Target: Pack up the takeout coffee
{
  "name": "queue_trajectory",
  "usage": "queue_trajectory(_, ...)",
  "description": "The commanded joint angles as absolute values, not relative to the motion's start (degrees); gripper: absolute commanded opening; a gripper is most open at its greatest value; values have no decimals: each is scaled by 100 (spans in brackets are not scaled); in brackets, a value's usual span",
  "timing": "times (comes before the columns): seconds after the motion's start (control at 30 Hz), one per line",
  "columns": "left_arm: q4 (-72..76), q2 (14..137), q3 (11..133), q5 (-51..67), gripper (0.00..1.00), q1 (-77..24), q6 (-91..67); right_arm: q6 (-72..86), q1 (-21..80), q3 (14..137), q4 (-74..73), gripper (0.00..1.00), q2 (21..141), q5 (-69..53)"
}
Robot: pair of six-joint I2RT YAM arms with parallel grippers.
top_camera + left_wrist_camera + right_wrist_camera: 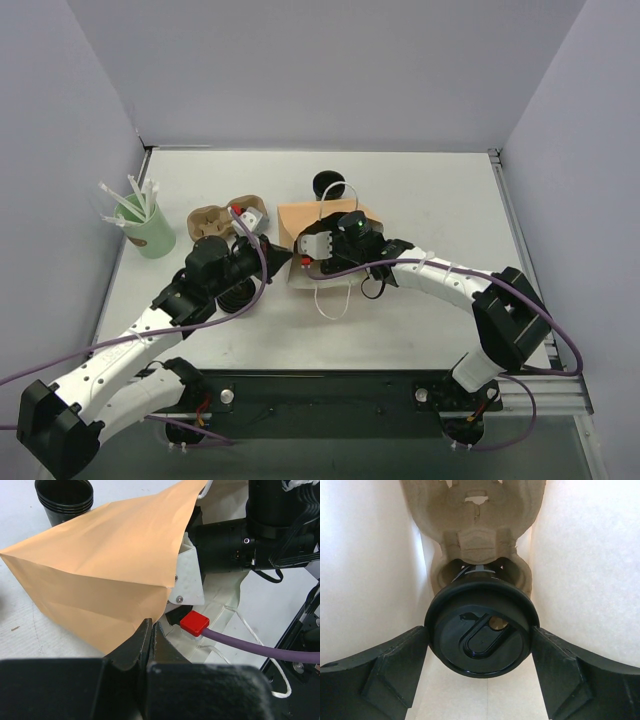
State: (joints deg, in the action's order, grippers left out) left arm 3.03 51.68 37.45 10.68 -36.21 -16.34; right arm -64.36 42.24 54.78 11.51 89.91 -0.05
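The takeout coffee (481,632), a black cup with a black lid, stands in a moulded pulp carrier (477,525) inside the brown paper bag (300,218). The bag stands upright mid-table. My right gripper (480,640) reaches into the bag's mouth, its fingers (400,665) on both sides of the lid. In the top view its fingertips are hidden by the bag. My left gripper (150,626) is shut on the bag's (100,565) left edge at the mouth, and it also shows in the top view (283,260).
A stack of black cups (328,183) stands behind the bag and shows in the left wrist view (65,500). A second pulp carrier (208,222) lies left of the bag. A mint-green cup of white straws (148,228) stands far left. A dark round object (236,298) sits under my left arm.
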Motion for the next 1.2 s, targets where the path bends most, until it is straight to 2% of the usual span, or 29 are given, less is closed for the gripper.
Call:
queue_trajectory(0.0,264,5212,4113,1037,0,-3604,-1687,-6311,4113,5634,844,85,8974,-79)
queue_trajectory(0.73,-508,5598,4921,835,0,-3604,-1916,-5986,4139,6679,-1748,82,8429,-624)
queue_trajectory(1.17,-1318,5933,5686,808,0,-3604,-1881,-5625,4157,7031,-2540,77,8218,-808)
